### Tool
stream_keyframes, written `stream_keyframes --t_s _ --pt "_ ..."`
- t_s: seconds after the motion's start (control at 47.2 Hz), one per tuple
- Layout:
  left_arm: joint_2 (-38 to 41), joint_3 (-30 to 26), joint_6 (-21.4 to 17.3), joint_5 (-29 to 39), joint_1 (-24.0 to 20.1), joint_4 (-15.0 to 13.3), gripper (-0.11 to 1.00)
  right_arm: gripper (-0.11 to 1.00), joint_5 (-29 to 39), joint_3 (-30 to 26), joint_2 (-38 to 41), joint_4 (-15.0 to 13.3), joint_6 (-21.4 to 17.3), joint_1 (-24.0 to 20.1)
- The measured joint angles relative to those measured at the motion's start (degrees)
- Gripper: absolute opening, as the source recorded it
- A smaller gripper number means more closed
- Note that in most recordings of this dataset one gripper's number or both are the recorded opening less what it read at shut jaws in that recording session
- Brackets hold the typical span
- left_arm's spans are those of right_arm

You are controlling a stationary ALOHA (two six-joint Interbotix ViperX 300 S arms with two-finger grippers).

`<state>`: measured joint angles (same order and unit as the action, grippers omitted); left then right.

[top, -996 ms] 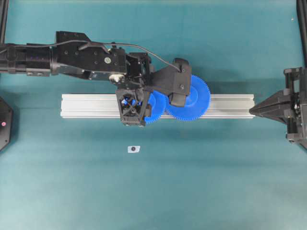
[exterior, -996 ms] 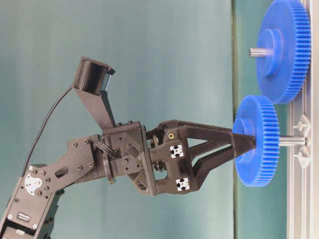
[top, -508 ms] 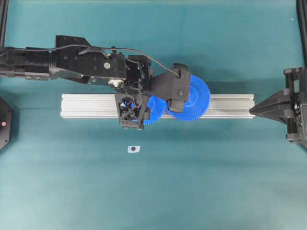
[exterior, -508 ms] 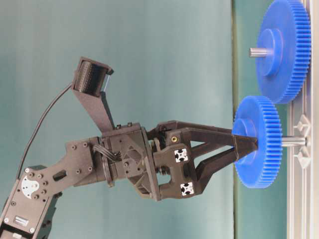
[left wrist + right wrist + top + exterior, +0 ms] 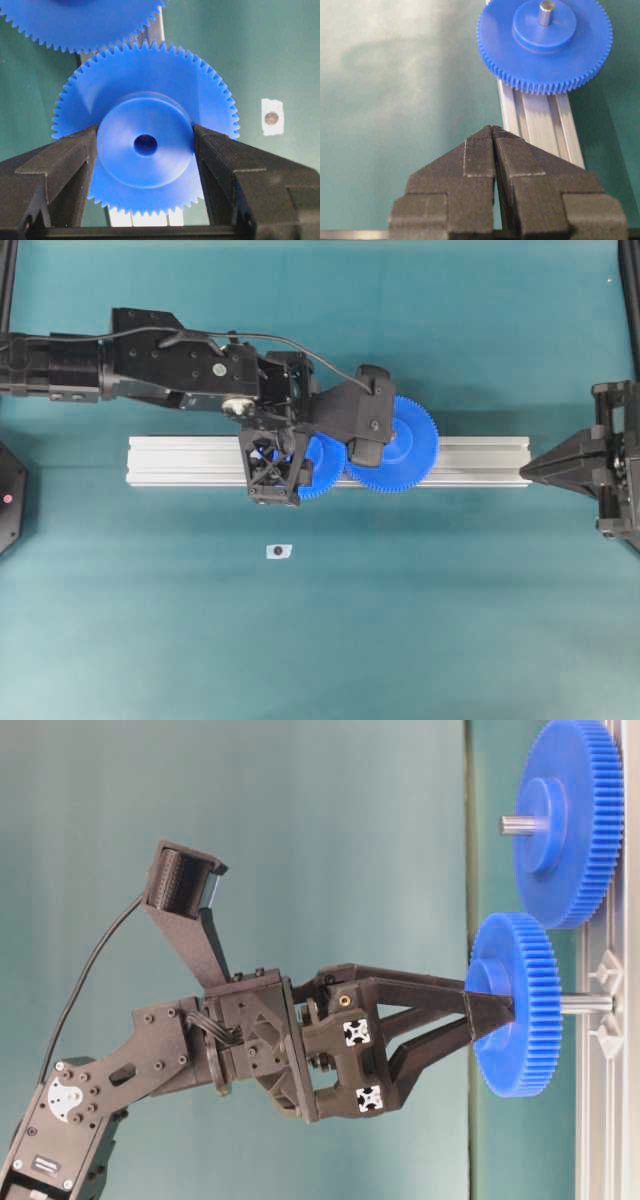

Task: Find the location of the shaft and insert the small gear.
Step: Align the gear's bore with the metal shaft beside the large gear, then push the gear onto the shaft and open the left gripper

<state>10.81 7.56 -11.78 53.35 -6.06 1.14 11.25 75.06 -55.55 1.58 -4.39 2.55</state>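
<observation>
I have the left pincer (image 5: 490,1017) clamped on the raised hub of the small gear (image 5: 145,150); in my left wrist view one finger (image 5: 70,165) presses each side of the hub, so the jaws stand fairly wide but gripping. From the table-level view the small gear (image 5: 518,1005) is held at the tip of the shaft (image 5: 585,1004), whose silvery end shows between the gear and the metal rail (image 5: 600,1120), so the gear sits clear of the rail with a gap behind it. The dark centre hole faces my wrist camera and I see no pin tip in it.

From overhead, the small gear (image 5: 318,468) lies over the rail (image 5: 180,460), mostly hidden under the pincer, and its teeth sit just beside those of the big gear (image 5: 410,445) further along the same rail. The big gear (image 5: 545,45) carries its own grey pin at its hub.

My right pincer (image 5: 493,131) is pressed together on nothing, hovering over the worktop (image 5: 450,620) at the far end of the rail. A small white tag (image 5: 279,551) lies on the worktop beside the rail.
</observation>
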Motion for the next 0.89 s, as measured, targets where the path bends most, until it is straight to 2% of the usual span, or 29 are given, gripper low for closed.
stream_keyframes --t_s 0.169,0.297,0.445,0.89 --pt "0.00 0.00 0.62 -0.18 0.00 0.00 0.65 0.03 0.09 0.09 0.00 0.00 0.09 -0.09" --pt "0.00 0.00 0.35 -0.53 -0.09 0.09 0.80 0.02 0.00 0.09 0.00 0.00 0.09 0.00" --pt "-0.35 0.00 0.26 -1.14 -0.09 0.09 0.76 0.02 0.09 0.09 0.00 0.00 0.00 0.00" --pt "-3.16 -0.09 1.14 -1.23 -0.09 0.18 0.76 0.02 0.09 0.00 0.00 0.00 -0.09 0.00"
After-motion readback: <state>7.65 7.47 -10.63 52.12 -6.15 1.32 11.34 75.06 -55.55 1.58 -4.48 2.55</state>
